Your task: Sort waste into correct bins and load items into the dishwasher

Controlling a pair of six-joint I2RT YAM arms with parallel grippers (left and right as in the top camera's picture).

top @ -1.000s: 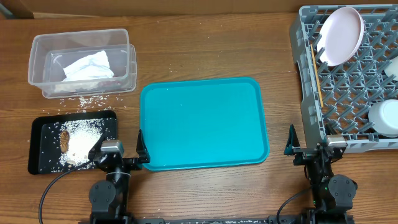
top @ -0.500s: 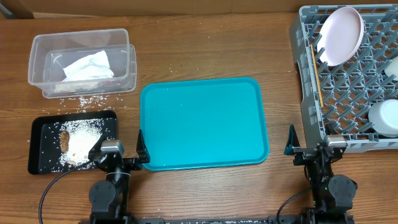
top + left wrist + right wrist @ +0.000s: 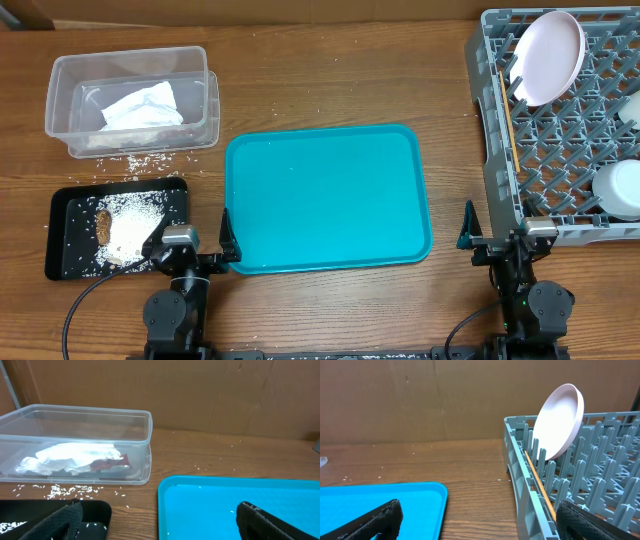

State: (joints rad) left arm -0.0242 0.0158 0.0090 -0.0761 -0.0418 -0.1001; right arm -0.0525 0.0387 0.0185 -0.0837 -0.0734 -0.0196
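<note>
As it leans in the rack [image 3: 566, 150], the plate [image 3: 546, 57] looks pinkish.

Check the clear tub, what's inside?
The clear tub holds a crumpled white napkin with a red wrapper poking out beside it. The napkin covers part of the wrapper, and anything else beneath it is hidden.

1. The clear plastic tub [image 3: 130, 55] stands back left, holding a crumpled white napkin [image 3: 140, 105] with a red wrapper [image 3: 107, 464] touching it.
2. The black tray [image 3: 70, 215] in front of it holds a rice heap [image 3: 128, 232] and a brown food lump [image 3: 103, 224]. Loose rice grains [image 3: 140, 160] lie scattered between tub and tray.
3. In the grey dish rack [image 3: 495, 180] on the right, a pale plate [image 3: 545, 55] leans among the pegs, chopsticks [image 3: 509, 110] lie along the left wall, and a white bowl [image 3: 618, 188] sits at the right edge.
</note>
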